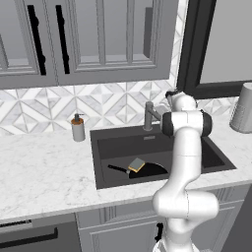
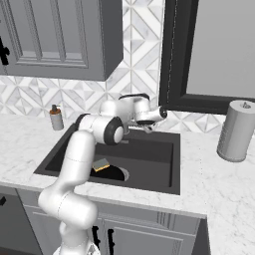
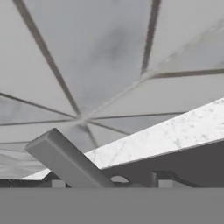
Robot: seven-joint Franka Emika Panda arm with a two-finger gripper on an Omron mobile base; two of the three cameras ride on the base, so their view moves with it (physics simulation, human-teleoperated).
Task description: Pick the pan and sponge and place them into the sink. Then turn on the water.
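In sink (image 1: 216,160): pan (image 1: 147,170), sponge (image 1: 136,164) on it
At faucet (image 1: 149,115): gripper (image 2: 147,127) by the handle
Jaws: can't tell whether apart or clamped

sink (image 1: 206,162): pan (image 1: 147,170) inside, sponge (image 1: 136,165) on it | faucet (image 1: 148,115) behind | soap dispenser (image 1: 78,128) seemingly left

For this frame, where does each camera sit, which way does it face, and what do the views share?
Left base view: behind-left of the arm, looking down at the sink holding pan and sponge; the arm rises lower right.
Right base view: behind-right, same sink, pan and sponge; gripper at the backsplash.
Hand view: on the hand, facing backsplash tiles, with the faucet lever close.
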